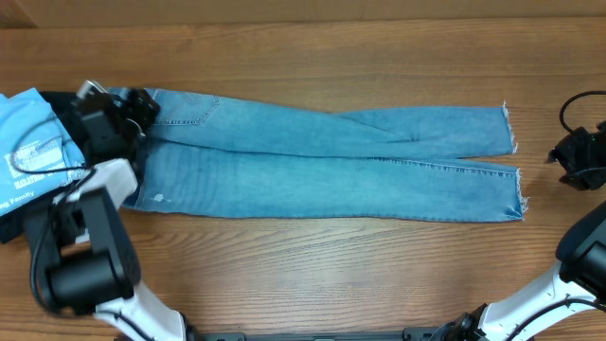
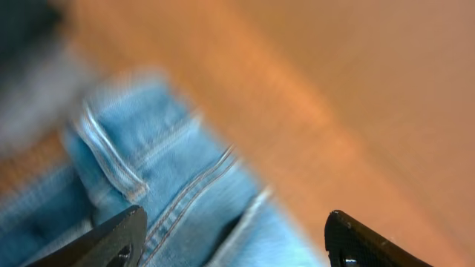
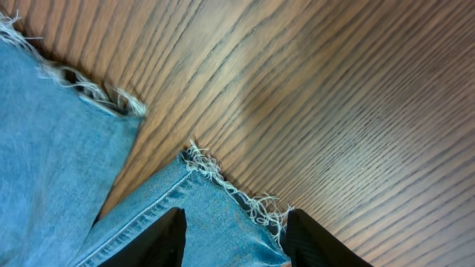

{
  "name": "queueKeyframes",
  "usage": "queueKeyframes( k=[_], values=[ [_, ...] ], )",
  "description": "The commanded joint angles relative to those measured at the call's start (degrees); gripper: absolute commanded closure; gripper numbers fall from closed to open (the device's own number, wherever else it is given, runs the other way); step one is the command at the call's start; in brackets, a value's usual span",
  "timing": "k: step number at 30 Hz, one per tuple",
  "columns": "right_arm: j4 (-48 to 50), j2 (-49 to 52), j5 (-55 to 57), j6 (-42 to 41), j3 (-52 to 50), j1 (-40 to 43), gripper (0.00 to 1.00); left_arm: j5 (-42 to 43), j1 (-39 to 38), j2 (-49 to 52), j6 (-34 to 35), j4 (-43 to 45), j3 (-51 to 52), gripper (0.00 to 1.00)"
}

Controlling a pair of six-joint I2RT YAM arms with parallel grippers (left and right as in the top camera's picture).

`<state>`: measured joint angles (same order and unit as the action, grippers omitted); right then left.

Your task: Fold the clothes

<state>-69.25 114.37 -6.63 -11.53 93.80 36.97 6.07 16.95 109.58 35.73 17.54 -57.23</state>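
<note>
The light-wash blue jeans (image 1: 331,156) lie flat across the wooden table, waist at the left, frayed hems at the right, a small white scuff near the left front. My left gripper (image 1: 142,109) is open over the waistband's far corner. The blurred left wrist view shows its fingers (image 2: 236,222) spread above denim seams and a belt loop (image 2: 185,200). My right gripper (image 1: 565,159) is open at the hem end. In the right wrist view its fingers (image 3: 236,219) straddle the frayed corner of one leg (image 3: 223,215), holding nothing.
A light blue T-shirt with white print (image 1: 24,142) lies on dark garments (image 1: 11,229) at the left edge, beside the waist. A black cable (image 1: 573,104) loops at the far right. Bare wood (image 1: 331,275) lies in front of the jeans.
</note>
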Motion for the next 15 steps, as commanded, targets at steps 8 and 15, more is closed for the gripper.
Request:
queueKeyframes(
  k=[8, 15],
  values=[
    [-0.22, -1.31, -6.73, 14.69, 0.59, -17.07, 0.48, 14.34, -0.15, -13.94, -10.49, -34.88, -4.76, 0.31],
    [6.97, 2.32, 0.09, 5.31, -1.6, -14.6, 0.41, 8.33, -0.15, -12.39, -15.65, -45.57, -4.52, 0.26]
  ],
)
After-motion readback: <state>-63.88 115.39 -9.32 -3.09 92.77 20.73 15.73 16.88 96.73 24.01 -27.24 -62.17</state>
